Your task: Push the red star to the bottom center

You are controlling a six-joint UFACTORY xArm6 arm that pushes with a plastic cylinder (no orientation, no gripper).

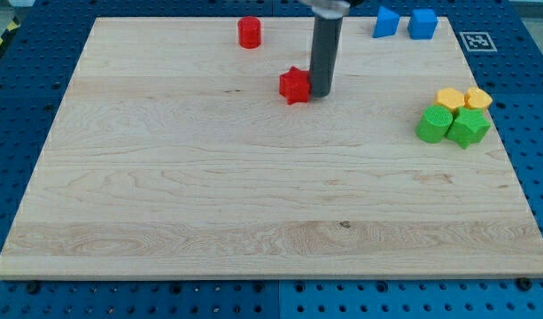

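Note:
The red star [294,85] lies on the wooden board [253,186], in the upper middle of the view. My tip [321,93] stands right next to the star's right side, touching it or nearly so. The dark rod rises straight up from the tip to the view's top edge.
A red cylinder [249,32] stands near the top edge, left of the rod. Two blue blocks [386,21] [422,23] sit at the top right. Two yellow blocks [449,97] [477,97] and two green blocks [434,123] [468,127] cluster at the right edge.

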